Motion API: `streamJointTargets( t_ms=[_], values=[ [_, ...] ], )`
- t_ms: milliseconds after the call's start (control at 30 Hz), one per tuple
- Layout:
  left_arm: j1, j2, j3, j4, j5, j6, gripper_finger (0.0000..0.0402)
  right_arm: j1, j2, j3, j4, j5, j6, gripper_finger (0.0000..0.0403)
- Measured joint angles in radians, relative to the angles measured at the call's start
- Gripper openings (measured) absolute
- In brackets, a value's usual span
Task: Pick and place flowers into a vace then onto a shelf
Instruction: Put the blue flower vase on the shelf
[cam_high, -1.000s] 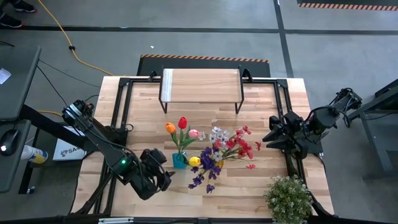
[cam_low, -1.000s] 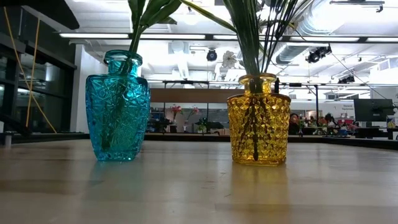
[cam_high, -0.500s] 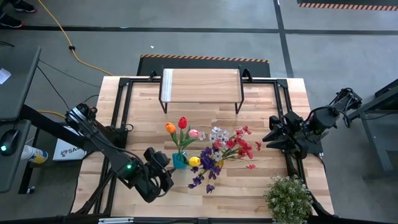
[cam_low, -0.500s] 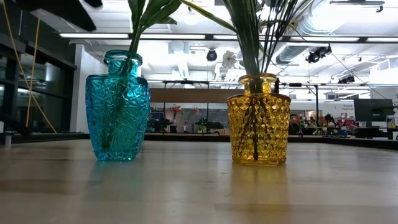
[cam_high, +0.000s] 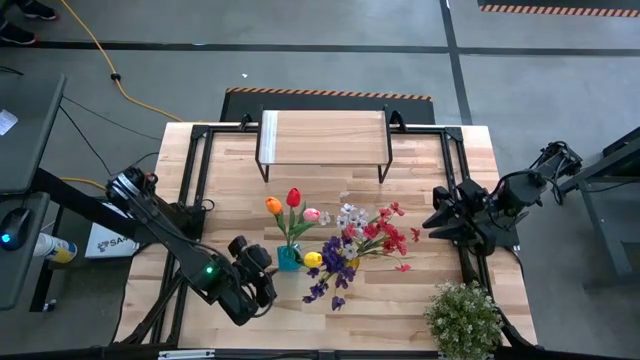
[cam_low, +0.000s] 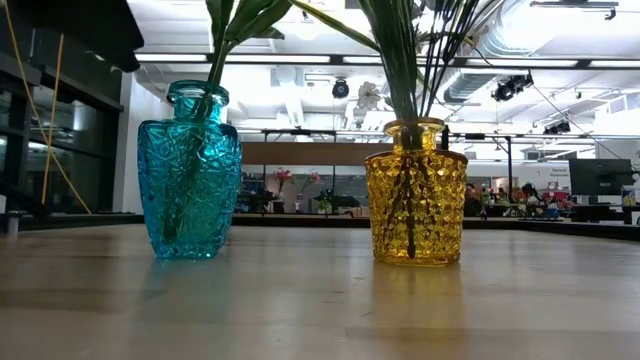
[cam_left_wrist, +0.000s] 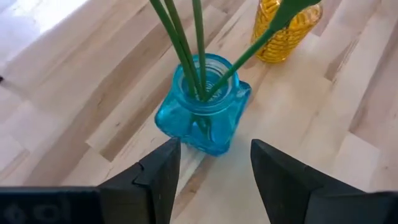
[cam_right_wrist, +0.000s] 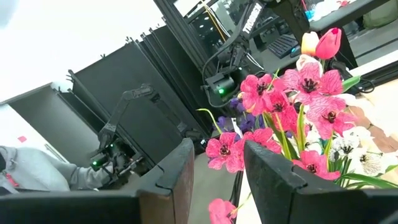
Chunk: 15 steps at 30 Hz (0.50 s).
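We take the blue vase (cam_high: 289, 258) as our landmark. Our left gripper (cam_high: 262, 281) hovers just beside that vase, on its front-left side. In the left wrist view our two dark fingers (cam_left_wrist: 160, 171) stand spread apart, though not wide enough to frame the vase's body, and they hold nothing and touch nothing; the glass sits just ahead of the fingertips with bare wood between.

The blue vase stands upright on the table (cam_high: 230, 180) and holds the green stems of the tulips (cam_high: 292, 205), whose orange, red and pink heads rise behind it. Just to its right stands the yellow vase (cam_low: 415, 191), also upright, apart from the blue one, carrying the red, purple and white sprays (cam_high: 370, 240), which fan out to the right.

Farther right of the blue vase, at the table's right edge, our right gripper (cam_high: 436, 222) waits clear of the flowers; its fingers (cam_right_wrist: 180, 174) are parted in the right wrist view and grip nothing.

Well behind the blue vase, at the far side of the table, sits the shelf (cam_high: 323, 137). A potted plant (cam_high: 463, 318) stands at the front right corner.
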Motion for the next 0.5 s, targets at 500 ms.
streamJointTargets(
  t_ms=[500],
  values=[
    [0.000, 0.080, 0.001, 0.108, -0.163, 0.140, 0.0227, 0.000, 0.000, 0.000, -0.001, -0.045, 0.000, 0.0130]
  ],
)
